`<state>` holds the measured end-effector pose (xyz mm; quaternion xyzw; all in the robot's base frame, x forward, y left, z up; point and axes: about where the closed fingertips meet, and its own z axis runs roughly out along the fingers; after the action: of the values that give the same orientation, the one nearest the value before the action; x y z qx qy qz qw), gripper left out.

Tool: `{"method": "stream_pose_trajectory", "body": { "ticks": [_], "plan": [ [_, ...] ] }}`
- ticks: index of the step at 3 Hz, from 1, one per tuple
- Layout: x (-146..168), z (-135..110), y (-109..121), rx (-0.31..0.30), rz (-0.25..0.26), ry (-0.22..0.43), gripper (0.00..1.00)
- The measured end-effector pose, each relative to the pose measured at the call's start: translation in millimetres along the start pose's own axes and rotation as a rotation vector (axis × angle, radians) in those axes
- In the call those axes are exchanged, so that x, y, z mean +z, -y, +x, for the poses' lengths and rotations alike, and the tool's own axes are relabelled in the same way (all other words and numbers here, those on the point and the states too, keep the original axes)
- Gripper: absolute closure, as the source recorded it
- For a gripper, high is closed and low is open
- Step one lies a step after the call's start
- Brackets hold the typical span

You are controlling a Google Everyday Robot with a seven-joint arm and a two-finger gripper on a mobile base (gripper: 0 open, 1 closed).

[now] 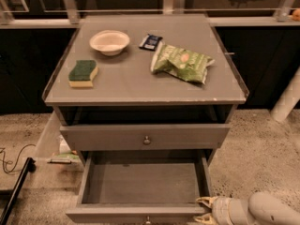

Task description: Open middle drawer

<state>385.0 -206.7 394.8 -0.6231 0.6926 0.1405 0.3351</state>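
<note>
Grey inside and out, the middle drawer (pixel 143 182) stands pulled well forward beneath the upper drawer (pixel 187 136), its interior bare. The robot's gripper (pixel 205 209) sits low at the drawer's front right corner, fingers spread and holding nothing. The opening looks all but complete. Any last travel is best drawn straight out from the centre knob (pixel 147 219), since a tug at the corner could skew the drawer. A bowl (pixel 109 41), sponge (pixel 83 73) and snack bag (pixel 182 63) lie on top.
</note>
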Motion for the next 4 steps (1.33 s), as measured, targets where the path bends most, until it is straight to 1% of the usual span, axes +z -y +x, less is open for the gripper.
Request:
{"method": "stream_pose_trajectory", "body": {
  "ticks": [1,2,3,4],
  "plan": [
    [-1,-1,0,0.000,-0.001,0.000,0.38],
    [16,-21,-21,-0.011,-0.061,0.016,0.61],
    [15,-22,-19,-0.011,-0.061,0.016,0.84],
    [14,-22,-17,-0.011,-0.061,0.015,1.00]
  ]
}}
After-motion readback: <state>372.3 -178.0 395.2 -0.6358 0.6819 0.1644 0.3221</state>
